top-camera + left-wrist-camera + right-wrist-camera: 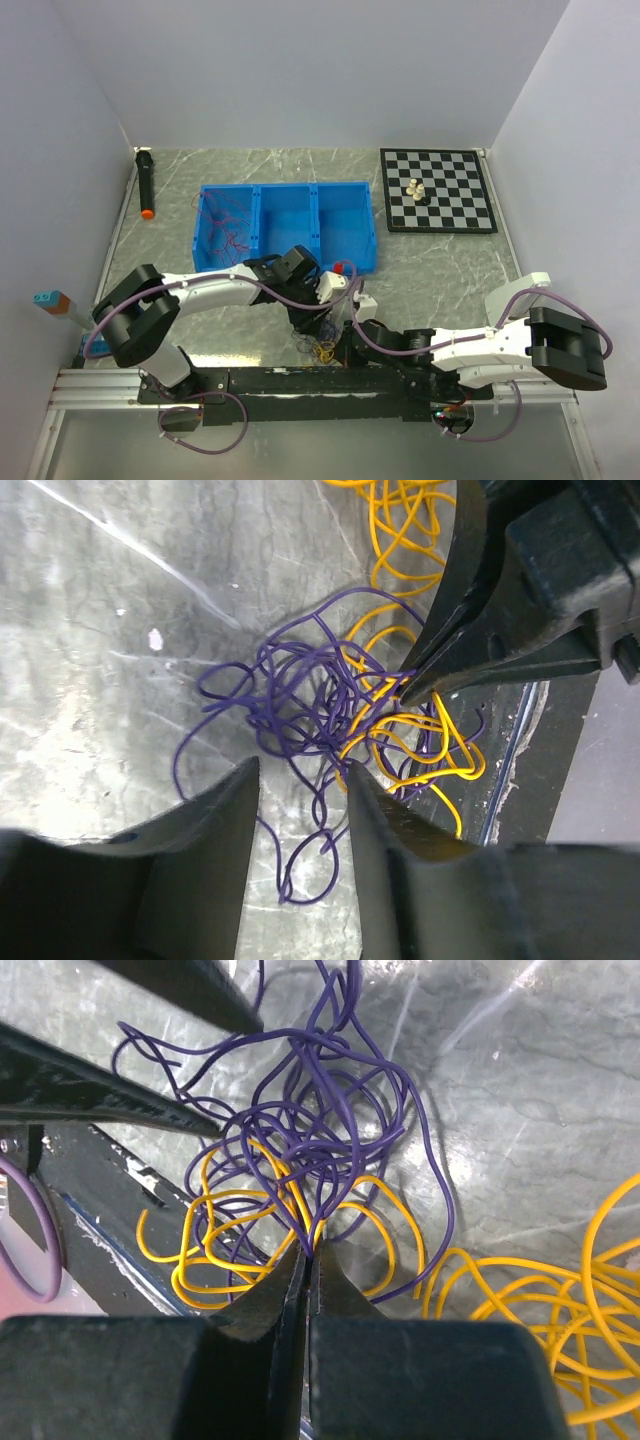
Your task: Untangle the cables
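The cables lie as a small tangle [320,348] on the marble table by the near edge, between both grippers. In the left wrist view, purple wires [290,695] knot with yellow-orange wires [410,750]. My left gripper [300,770] is open, its jaws on either side of a purple loop and not closed on it. My right gripper [310,1252] is shut, pinching purple [300,1130] and yellow [230,1230] strands at its tips. It also shows in the left wrist view [410,685]. More yellow wire [560,1310] lies loose beside it. Red wires [225,225] lie in the blue bin's left compartment.
A blue three-compartment bin [285,188] stands behind the grippers. A chessboard [437,225] with chess pieces [415,190] lies at the back right. A black microphone [146,185] lies at the back left. The black base rail [510,770] runs right beside the tangle.
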`<act>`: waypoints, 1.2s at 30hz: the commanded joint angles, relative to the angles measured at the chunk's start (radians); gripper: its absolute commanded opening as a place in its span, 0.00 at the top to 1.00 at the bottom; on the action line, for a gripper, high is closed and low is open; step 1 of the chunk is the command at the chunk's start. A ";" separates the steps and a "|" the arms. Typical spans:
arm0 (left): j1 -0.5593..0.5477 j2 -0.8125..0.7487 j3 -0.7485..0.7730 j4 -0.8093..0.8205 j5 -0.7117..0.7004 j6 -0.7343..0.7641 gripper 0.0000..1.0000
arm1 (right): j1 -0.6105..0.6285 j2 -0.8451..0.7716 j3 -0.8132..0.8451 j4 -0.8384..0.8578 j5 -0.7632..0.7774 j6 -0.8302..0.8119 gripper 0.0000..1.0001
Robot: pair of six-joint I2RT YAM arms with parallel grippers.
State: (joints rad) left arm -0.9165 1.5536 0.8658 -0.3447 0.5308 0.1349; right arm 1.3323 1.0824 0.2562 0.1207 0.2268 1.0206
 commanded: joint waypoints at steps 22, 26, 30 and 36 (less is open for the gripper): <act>0.143 -0.297 0.484 -0.620 -0.132 0.250 0.99 | -0.005 -0.026 -0.008 -0.053 0.022 0.015 1.00; 0.154 -0.351 0.600 -0.712 -0.149 0.287 0.99 | -0.005 0.007 0.014 -0.076 0.019 0.018 1.00; 0.159 -0.401 0.740 -0.670 -0.277 0.289 0.99 | -0.005 0.036 0.023 -0.075 0.006 0.019 1.00; 0.159 -0.500 0.841 -0.283 -0.527 0.314 0.99 | -0.005 0.096 0.051 -0.067 -0.014 0.003 1.00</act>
State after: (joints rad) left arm -0.7647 1.1248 1.6218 -0.9276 0.2039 0.4046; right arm 1.3281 1.1339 0.2806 0.0948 0.2295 1.0328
